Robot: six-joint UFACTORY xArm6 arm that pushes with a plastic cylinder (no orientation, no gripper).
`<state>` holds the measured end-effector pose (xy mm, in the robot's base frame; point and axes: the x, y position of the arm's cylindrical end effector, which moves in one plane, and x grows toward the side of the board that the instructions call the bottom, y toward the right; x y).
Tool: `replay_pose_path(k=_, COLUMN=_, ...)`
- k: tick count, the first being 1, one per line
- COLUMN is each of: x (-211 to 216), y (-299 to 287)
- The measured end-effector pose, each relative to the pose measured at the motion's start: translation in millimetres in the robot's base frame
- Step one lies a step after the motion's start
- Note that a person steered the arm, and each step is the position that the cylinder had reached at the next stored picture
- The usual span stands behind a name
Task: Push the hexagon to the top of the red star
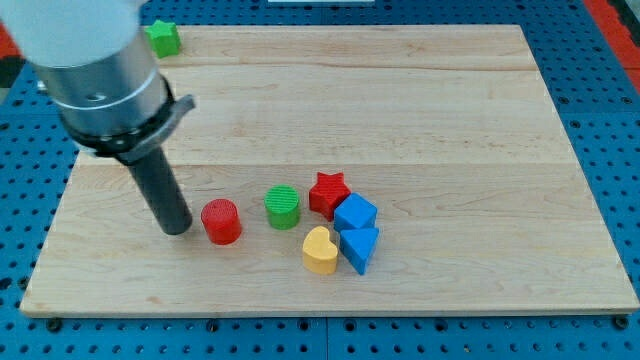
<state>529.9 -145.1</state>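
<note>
The red hexagon block (221,221) sits on the wooden board (430,100), left of centre near the view's bottom. The red star (329,192) lies to its right, past a green round block (283,206) that stands between them. My tip (177,229) rests on the board just left of the red hexagon, with a small gap or light contact; I cannot tell which. The rod rises up and to the left from the tip to the arm's grey body.
A blue cube (355,213) touches the red star's lower right. A blue triangle (360,247) and a yellow heart (319,250) sit just below them. A green star (162,38) lies at the board's top left corner, beside the arm's body.
</note>
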Motion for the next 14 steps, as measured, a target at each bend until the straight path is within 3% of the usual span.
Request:
replay_pose_path(k=3, x=8, y=59)
replay_pose_path(k=5, x=-67, y=-137)
replay_pose_path(k=6, x=-97, y=-154)
replay_pose_path(k=7, x=-128, y=-116)
replay_pose_path(k=10, x=-121, y=64)
replay_pose_path(k=11, x=-155, y=71)
replay_pose_path(k=14, x=-99, y=143)
